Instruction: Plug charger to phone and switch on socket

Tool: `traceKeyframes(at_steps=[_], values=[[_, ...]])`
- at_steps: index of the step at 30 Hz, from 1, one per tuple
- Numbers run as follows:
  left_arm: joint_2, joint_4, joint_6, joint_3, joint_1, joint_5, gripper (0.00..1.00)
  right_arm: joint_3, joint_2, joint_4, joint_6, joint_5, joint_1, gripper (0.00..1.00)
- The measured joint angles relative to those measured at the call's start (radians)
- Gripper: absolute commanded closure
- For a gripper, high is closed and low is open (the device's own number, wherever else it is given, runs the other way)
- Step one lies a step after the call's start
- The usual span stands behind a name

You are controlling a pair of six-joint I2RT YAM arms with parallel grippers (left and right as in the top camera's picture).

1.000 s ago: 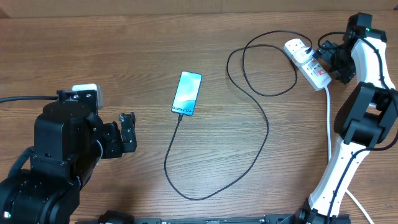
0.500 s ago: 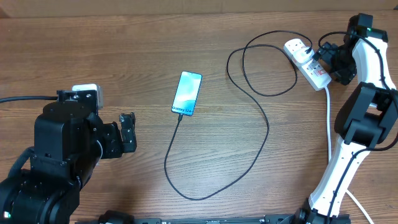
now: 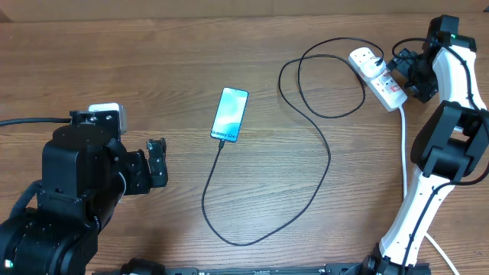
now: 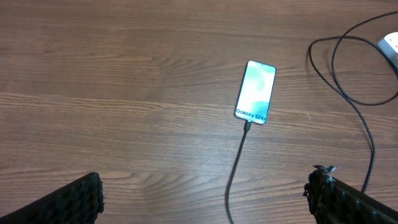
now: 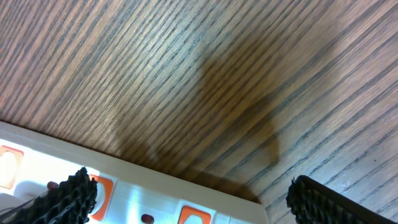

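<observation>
one phone (image 3: 230,114) lies flat on the tabletop (image 3: 153,61), screen up and lit turquoise, its lettered end toward the arms' bases

one charger (image 3: 328,153) meets the phone at that end; from there the black cable drops below the phone, curls round to the right, climbs and loops once before it reaches the one socket (image 3: 377,78), well to the right of the phone and further back; the plug sits on the socket's top

the socket lies slanted, and its thick white cord (image 3: 403,153) trails down the right side; in the right wrist view three orange patches show on its white top

two pincers: the left pincer (image 3: 157,162) hangs to the lower left of the phone, well apart from it, fingers spread wide with nothing between them

the right pincer (image 3: 399,70) is just beside the socket's far-right edge, also spread wide and holding nothing; whether a finger (image 5: 71,193) touches the socket i cannot tell
</observation>
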Motion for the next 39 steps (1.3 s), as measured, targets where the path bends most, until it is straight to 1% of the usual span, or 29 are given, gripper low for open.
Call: traceKeyframes(at_steps=[12,23,39], values=[[0.000,0.000,0.000,0.000,0.000,0.000,0.00,0.000,0.000,-0.027,-0.013,-0.027,0.000,0.00],[0.000,0.000,0.000,0.000,0.000,0.000,0.00,-0.033,0.000,0.030,-0.011,-0.036,-0.001,0.00],[0.000,0.000,0.000,0.000,0.000,0.000,0.01,-0.034,0.000,0.015,-0.013,-0.069,-0.007,0.00]])
